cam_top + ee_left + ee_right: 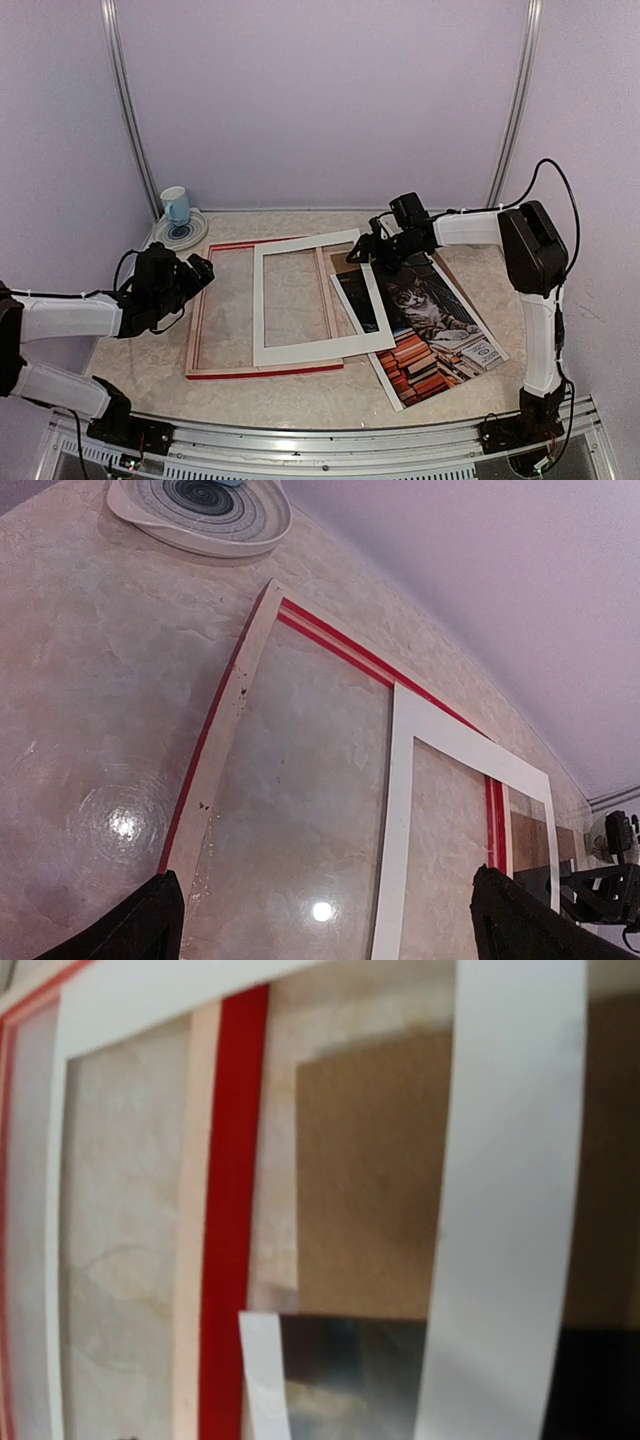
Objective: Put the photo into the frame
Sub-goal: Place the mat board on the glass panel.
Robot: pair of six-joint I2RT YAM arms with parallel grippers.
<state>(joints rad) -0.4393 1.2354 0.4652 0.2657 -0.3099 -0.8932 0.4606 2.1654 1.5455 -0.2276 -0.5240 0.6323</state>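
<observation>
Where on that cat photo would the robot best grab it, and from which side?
Probably the photo's near right edge, coming in low from the right. The sheet lies flat, and its far left part is tucked under the white mat, so the near right part sits free on the table. Being thin, it likely needs its edge lifted first.

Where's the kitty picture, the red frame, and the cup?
the photo (428, 312): top view, on the cat.
the frame (197, 320): top view, its left side.
the cup (175, 206): top view, its side wall.
</observation>
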